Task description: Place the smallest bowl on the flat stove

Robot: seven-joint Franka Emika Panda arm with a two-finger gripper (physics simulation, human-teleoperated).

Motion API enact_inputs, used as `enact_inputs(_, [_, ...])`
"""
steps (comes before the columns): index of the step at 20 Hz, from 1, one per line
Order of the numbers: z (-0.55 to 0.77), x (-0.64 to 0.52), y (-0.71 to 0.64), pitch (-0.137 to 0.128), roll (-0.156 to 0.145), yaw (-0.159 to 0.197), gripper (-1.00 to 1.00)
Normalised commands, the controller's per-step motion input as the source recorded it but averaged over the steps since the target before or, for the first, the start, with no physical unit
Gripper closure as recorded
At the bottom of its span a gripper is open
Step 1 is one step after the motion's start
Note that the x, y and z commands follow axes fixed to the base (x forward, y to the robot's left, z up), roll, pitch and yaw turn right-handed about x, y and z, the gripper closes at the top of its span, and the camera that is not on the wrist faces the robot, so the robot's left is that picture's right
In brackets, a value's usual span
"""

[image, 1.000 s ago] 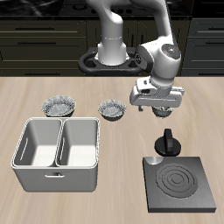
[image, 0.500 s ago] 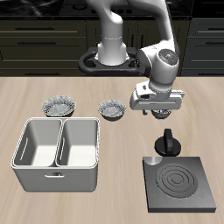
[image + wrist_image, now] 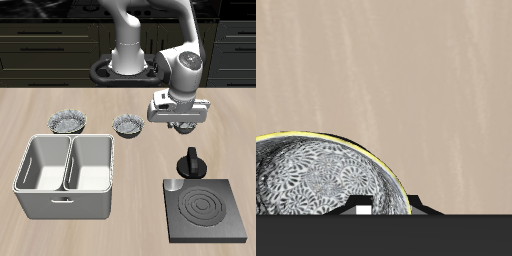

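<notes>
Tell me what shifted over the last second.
The gripper moved slightly toward the table's back, rising a little; whether it grips the patterned bowl under it cannot be told. The two bowls, grey bin and flat stove stayed put.

I count two patterned bowls (image 3: 68, 122) (image 3: 127, 124) in the open on the surface (image 3: 120, 220), with a third (image 3: 321, 180) partly in view of my wrist camera. One flat stove (image 3: 206, 209), one knob (image 3: 190, 163), one two-compartment bin (image 3: 67, 175), one claw (image 3: 181, 126).
</notes>
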Motion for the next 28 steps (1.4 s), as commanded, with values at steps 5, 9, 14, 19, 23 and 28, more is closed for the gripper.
enact_inputs(5, [0.33,0.0,0.02,-0.037,0.032,-0.026,1.0])
enact_inputs(9, [0.34,0.0,0.06,-0.042,0.033,-0.004,1.0])
enact_inputs(14, [0.58,0.14,-0.01,-0.061,0.011,-0.013,1.0])
enact_inputs(19, [0.39,0.03,-0.02,-0.048,0.004,-0.006,1.0])
enact_inputs(23, [0.32,-0.01,0.06,-0.043,0.011,0.008,1.0])
enact_inputs(28, [0.01,0.19,0.06,0.039,0.027,0.003,1.0])
